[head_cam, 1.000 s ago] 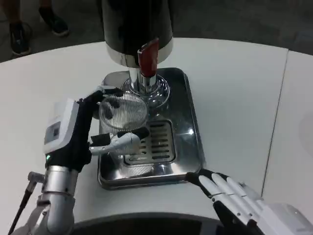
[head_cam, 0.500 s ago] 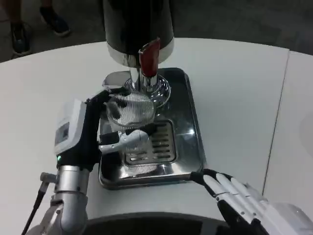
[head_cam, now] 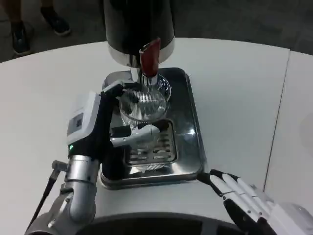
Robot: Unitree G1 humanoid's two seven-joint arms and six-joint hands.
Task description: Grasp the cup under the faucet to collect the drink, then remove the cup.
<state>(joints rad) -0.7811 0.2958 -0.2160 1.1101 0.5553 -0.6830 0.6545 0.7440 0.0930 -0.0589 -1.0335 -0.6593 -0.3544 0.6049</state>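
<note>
Ribbed clear cup [head_cam: 143,106] in left hand [head_cam: 110,122]

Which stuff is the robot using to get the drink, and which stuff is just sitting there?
Using:
- glass cup, held by the left hand
- faucet with the red lever
- black drink dispenser
- metal drip tray under the cup

Just there:
- right hand, held open above the white table
- someone's shoes on the floor
</note>
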